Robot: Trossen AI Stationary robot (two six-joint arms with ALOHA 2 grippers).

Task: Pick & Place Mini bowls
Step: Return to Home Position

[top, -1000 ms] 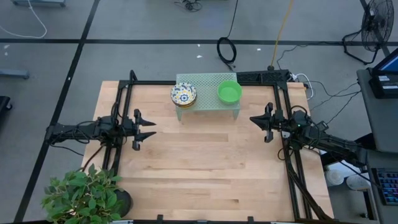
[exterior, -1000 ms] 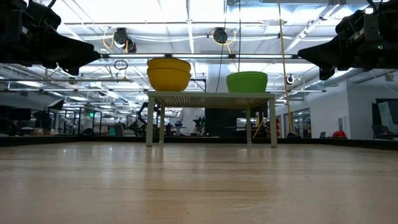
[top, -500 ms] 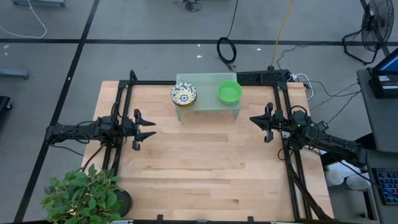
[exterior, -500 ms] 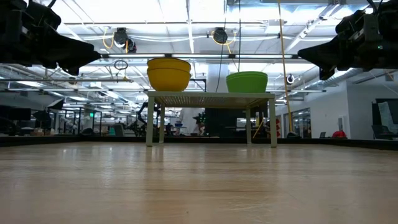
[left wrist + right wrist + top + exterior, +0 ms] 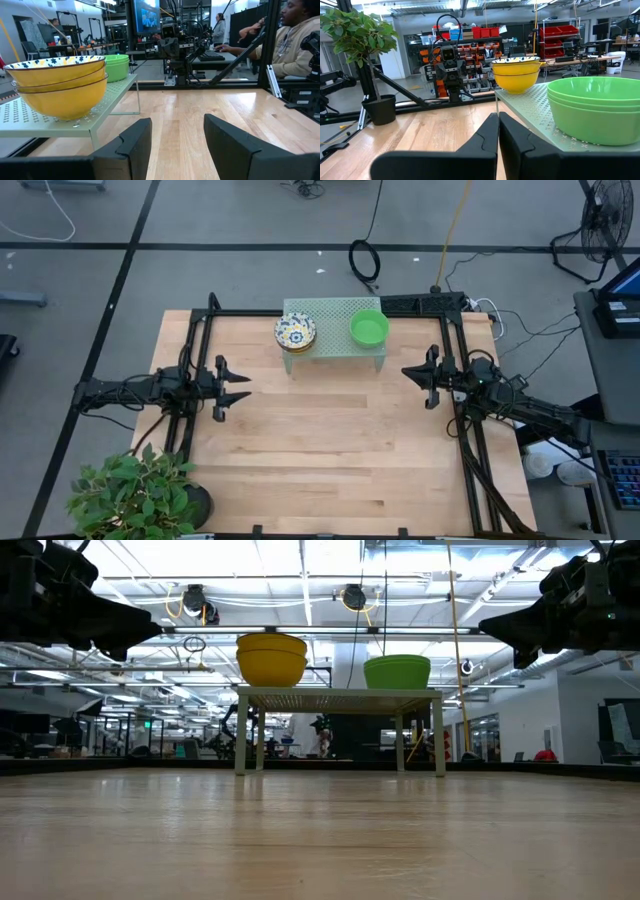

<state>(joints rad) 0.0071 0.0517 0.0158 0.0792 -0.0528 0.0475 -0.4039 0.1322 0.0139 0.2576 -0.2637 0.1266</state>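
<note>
Two stacks of mini bowls stand by their bases on a pale green mesh rack at the table's far middle. One stack is yellow outside with a white floral inside. The other stack is plain bright green. My left gripper hovers open at the table's left edge, pointing level toward the right, holding nothing. My right gripper hovers shut at the right edge, pointing toward the left, also holding nothing.
A potted plant stands at the near left corner. Black frame rails run along the table's left, far and right sides. Bare wooden tabletop lies between the arms and near the front. A person sits beyond the table in the left wrist view.
</note>
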